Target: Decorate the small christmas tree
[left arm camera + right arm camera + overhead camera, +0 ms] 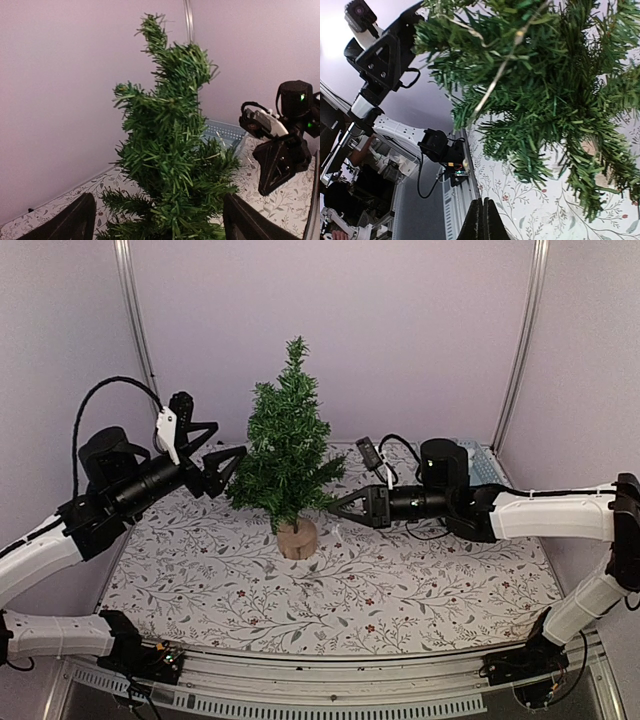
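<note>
- A pale tablecloth printed with grey vines and small red flowers covers the table beyond the arm bases.
- The small christmas tree, a dark-green, bristly artificial conifer, stands upright about mid-table on its short, round, pale wooden stump.
- The black two-fingered right gripper has its fingers pressed together with nothing seen between them. Its tip is at the ends of the lower right branches.
- The left gripper is spread wide at mid-height on the tree's left, just beside the outer needles. Whether it touches them cannot be told.
- A thin pale strand runs through the branches, and what it is cannot be told.
- The tree is probably light and easily tipped. Its needles look soft and springy, so a pinch on a branch tip would likely bend it, and the stiff stump or the trunk looks the firmer hold.
- A pale blue mesh basket sits at the back right, its contents hidden.
</note>
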